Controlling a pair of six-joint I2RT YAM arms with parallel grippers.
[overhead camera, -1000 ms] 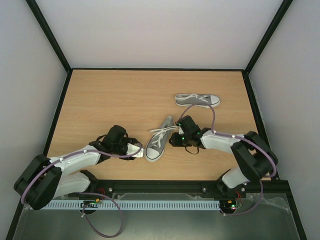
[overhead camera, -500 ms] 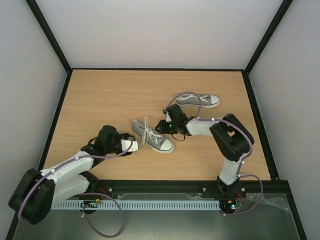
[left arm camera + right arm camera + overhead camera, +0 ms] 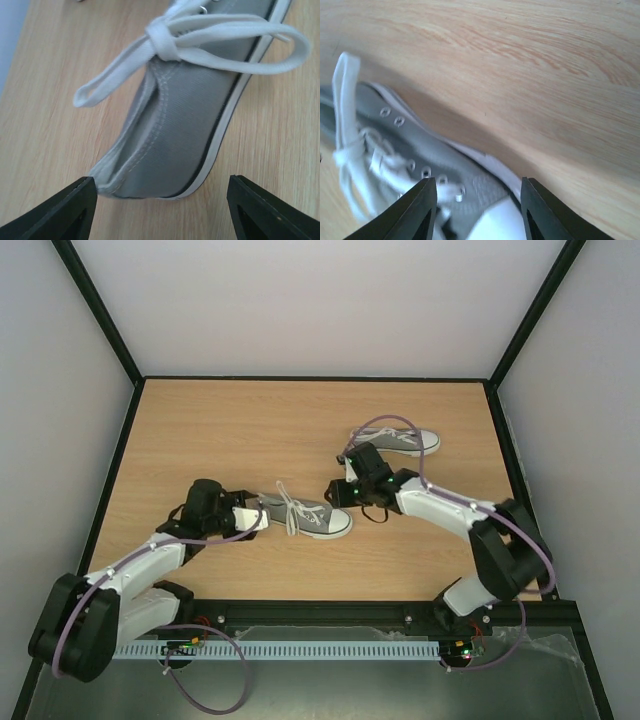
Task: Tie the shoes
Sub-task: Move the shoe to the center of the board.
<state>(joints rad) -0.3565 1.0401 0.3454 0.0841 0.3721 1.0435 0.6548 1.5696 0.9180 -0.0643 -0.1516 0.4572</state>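
Observation:
One grey shoe [image 3: 315, 517] lies across the table's middle with its white toe cap to the right. Its white laces [image 3: 290, 504] form a knot with two loops [image 3: 165, 39]. My left gripper [image 3: 254, 519] sits just behind the heel [image 3: 150, 170], open [image 3: 160, 210], with nothing between its fingers. My right gripper [image 3: 338, 492] hovers over the toe end, open [image 3: 479, 212], the toe cap [image 3: 495, 227] and eyelets showing between its fingers [image 3: 417, 212]. The second shoe [image 3: 398, 440] lies at the back right, apart from both grippers.
The wooden table [image 3: 220, 430] is boxed in by black frame rails and pale walls. My right arm's purple cable [image 3: 385, 421] arcs over the far shoe. Both arm bases stand at the near edge.
The near shoe has swung round from toe pointing toward the near edge to toe pointing right. Both grippers have opened wider; the left one shifted back and left, the right one farther back.

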